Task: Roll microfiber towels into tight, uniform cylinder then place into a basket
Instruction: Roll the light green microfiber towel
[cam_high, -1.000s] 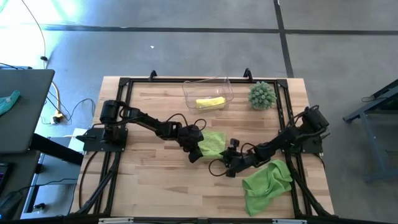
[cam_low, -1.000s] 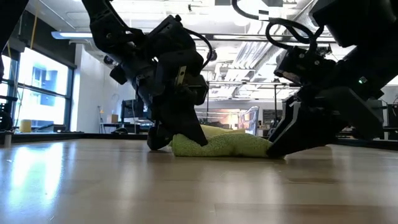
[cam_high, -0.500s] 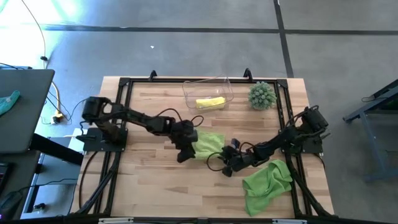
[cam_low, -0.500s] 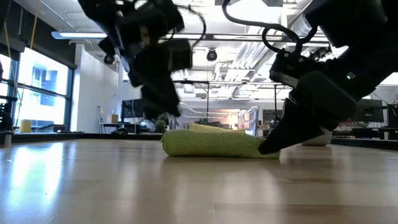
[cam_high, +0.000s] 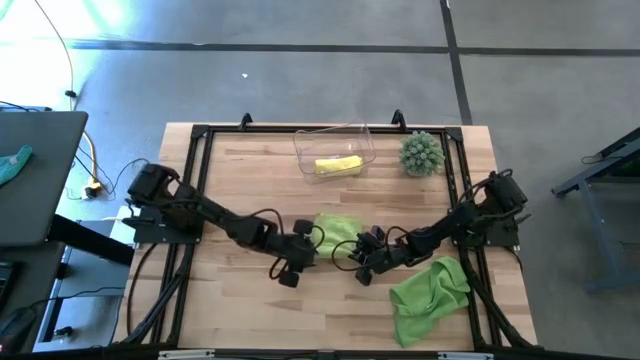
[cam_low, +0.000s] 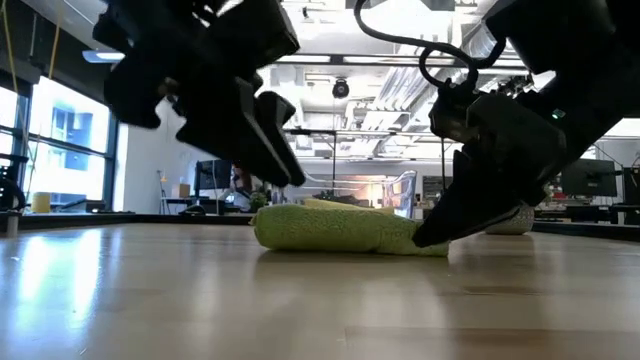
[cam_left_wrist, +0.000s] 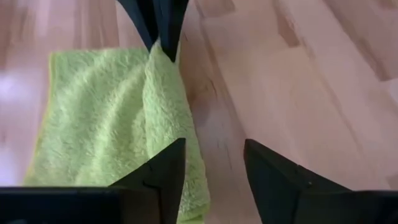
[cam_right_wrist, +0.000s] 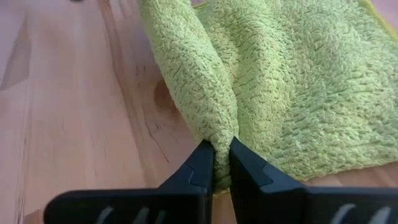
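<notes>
A lime green microfiber towel (cam_high: 338, 232) lies mid-table, its near edge turned up into a thick fold (cam_left_wrist: 163, 106). My right gripper (cam_right_wrist: 222, 163) is shut on that fold's right end. My left gripper (cam_left_wrist: 214, 177) hovers open just off the fold's left end, raised above the table in the low view (cam_low: 262, 135) and touching nothing. A rolled yellow towel (cam_high: 338, 165) lies in the clear basket (cam_high: 362, 135) at the far edge. A second green towel (cam_high: 430, 290) lies crumpled at the near right. My right gripper pinches the right end of the towel's folded-up near edge (cam_right_wrist: 219, 127) between its two fingers, several layers bunched together. The fingers (cam_low: 440, 228) slant down to it from the table's right. The fold stands up a little at the pinch, and the towel lies on the table.
A spiky green ball plant (cam_high: 421, 153) stands at the far right beside the basket. Black frame rails (cam_high: 195, 200) run along the table's sides. Bare wood (cam_high: 250, 310) lies near and left of the towel.
My left gripper has let go of the fold's left end, opened, risen and drawn back toward the table's near left. My right gripper has shut on the fold's right end. The towel has stayed on the table, its fold now standing a little higher and fuller.
</notes>
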